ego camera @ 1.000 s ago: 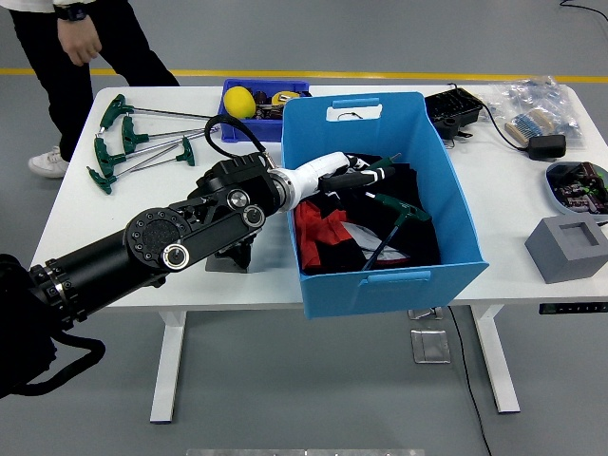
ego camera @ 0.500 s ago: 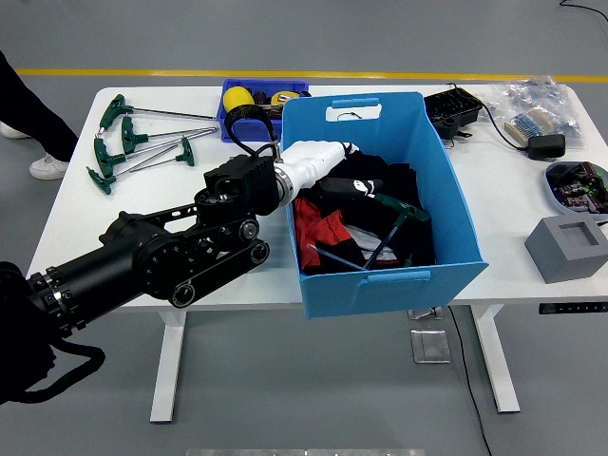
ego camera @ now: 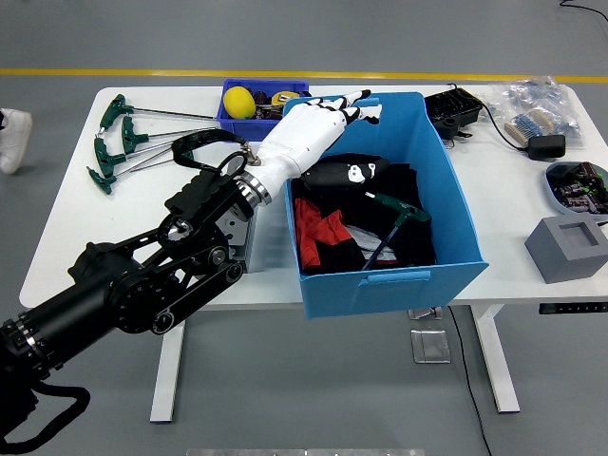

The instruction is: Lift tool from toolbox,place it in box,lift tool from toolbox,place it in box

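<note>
Left hand (ego camera: 328,116) over blue box's (ego camera: 454,204) far-left rim, fingers (ego camera: 359,98) spread, holding nothing; green-handled T-wrenches (ego camera: 119,142) lie on tabletop (ego camera: 66,237) well left of hand, shafts running left-right; right arm unseen; left hand is the only one placed to reach them.

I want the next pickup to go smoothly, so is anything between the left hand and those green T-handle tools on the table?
Nothing visible blocks it. The left hand is raised over the blue box's far left rim, fingers spread and empty. The green T-handle tools lie in the open on the table to its left.
</note>
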Controlling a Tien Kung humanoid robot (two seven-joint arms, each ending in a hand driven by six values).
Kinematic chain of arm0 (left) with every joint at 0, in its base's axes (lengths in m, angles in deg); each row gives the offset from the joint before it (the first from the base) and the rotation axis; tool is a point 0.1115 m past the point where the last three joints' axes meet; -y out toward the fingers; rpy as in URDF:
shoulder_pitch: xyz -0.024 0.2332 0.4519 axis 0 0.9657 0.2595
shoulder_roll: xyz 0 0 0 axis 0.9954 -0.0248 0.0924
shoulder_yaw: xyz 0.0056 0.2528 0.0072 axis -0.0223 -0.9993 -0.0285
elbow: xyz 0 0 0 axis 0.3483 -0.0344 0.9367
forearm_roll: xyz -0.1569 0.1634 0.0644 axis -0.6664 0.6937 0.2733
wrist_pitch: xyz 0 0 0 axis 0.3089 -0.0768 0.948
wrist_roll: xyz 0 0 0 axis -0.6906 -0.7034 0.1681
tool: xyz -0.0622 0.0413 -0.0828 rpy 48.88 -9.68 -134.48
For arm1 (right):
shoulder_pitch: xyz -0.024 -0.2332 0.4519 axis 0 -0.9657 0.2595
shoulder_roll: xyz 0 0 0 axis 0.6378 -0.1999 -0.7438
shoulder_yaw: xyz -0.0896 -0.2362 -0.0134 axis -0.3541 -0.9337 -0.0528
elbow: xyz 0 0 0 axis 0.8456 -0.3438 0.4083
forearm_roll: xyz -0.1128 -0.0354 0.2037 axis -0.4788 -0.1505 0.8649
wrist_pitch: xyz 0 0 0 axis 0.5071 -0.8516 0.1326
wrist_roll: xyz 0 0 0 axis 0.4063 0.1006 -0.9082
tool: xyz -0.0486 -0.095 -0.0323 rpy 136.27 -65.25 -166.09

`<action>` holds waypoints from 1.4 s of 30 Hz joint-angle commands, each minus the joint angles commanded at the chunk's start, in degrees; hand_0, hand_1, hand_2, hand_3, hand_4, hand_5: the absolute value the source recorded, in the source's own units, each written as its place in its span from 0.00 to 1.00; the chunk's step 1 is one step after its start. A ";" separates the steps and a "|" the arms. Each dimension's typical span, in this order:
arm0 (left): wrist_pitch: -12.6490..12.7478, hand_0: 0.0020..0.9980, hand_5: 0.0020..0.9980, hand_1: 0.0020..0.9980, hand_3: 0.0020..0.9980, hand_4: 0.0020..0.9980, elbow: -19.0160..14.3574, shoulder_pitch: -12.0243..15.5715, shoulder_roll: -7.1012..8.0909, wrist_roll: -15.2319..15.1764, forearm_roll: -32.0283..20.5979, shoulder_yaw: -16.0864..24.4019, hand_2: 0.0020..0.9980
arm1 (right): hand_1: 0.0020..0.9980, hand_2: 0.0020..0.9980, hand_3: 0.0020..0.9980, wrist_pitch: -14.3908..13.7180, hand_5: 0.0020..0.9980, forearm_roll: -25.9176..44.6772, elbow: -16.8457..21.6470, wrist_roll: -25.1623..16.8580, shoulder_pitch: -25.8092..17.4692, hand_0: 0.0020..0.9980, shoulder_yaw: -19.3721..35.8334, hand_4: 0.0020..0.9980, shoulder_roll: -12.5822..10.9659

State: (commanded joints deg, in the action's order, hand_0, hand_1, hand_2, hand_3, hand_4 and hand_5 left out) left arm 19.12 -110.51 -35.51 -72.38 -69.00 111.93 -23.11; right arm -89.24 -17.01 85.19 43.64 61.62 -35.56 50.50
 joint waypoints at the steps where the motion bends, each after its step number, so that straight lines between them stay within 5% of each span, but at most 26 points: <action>1: -0.79 0.86 0.63 0.83 0.69 0.74 -0.57 1.19 0.20 -0.79 -1.28 1.24 0.96 | 0.67 0.72 0.56 -0.04 0.64 0.12 -0.02 -0.03 -0.05 0.66 -0.03 0.80 0.02; 9: -8.01 0.81 0.58 0.80 0.68 0.74 -7.74 12.83 2.75 -2.25 -2.16 13.11 0.90 | 0.67 0.72 0.56 -0.22 0.64 0.84 -0.16 -0.36 -0.80 0.66 -0.10 0.80 0.24; 17: -11.14 0.77 0.58 0.76 0.66 0.74 -14.15 23.23 4.48 -0.68 -2.35 25.92 0.87 | 0.67 0.72 0.56 -0.23 0.64 0.36 -0.21 -0.64 -1.28 0.66 0.54 0.80 0.39; 24: -10.96 0.76 0.57 0.75 0.67 0.74 -17.37 31.43 2.67 -0.08 -4.22 37.14 0.86 | 0.67 0.72 0.56 -0.34 0.63 -0.09 -0.21 -0.88 -1.47 0.65 1.26 0.80 0.52; 31: -9.49 0.75 0.56 0.74 0.67 0.74 -18.29 39.04 0.58 -0.29 -9.96 42.34 0.84 | 0.66 0.72 0.56 -0.68 0.64 -0.23 -0.21 -1.09 -1.49 0.65 1.89 0.80 0.61; 38: -10.12 0.74 0.58 0.74 0.70 0.74 -17.39 41.09 -0.17 0.06 -22.04 43.14 0.83 | 0.66 0.72 0.56 -0.83 0.64 0.71 -0.21 -1.47 -0.96 0.65 1.93 0.80 0.31; 39: -10.38 0.80 0.74 0.81 0.87 0.80 -17.25 40.95 -0.18 -0.10 -22.79 42.99 0.92 | 0.65 0.71 0.55 -0.83 0.64 1.28 -0.21 -1.57 -0.82 0.64 1.59 0.80 0.19; 42: -11.40 0.80 0.74 0.81 0.87 0.80 -16.94 40.54 -0.19 -0.33 -25.35 42.35 0.92 | 0.65 0.71 0.55 -0.93 0.64 2.16 -0.21 -1.81 -0.43 0.64 0.99 0.80 0.02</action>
State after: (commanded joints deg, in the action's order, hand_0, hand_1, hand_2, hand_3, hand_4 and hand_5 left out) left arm 7.71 -127.46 5.03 -72.57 -69.33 86.58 19.24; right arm -90.17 -14.86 84.98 41.83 61.20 -34.56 50.52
